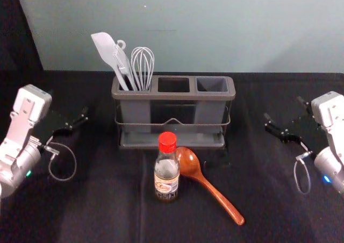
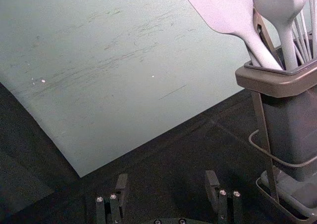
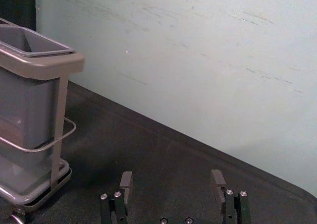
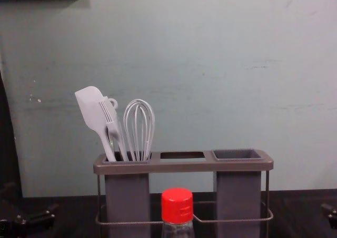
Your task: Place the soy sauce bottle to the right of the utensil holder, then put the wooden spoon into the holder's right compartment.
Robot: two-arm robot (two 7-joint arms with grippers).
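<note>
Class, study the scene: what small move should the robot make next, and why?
Probably move the open right gripper toward the bottle: it stands in front of the holder, not yet at its right, and that gripper is empty on the robot's right.

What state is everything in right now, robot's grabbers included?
Soy sauce bottle: upright, capped, in front of the holder.
Wooden spoon: lying flat, bowl beside the bottle.
Utensil holder: upright.
Right compartment: nothing sticking out.
Spatula, brush, whisk: standing in the left compartment.
Left gripper: left of the holder, fingers open, empty.
Right gripper: right of it, open, empty.
</note>
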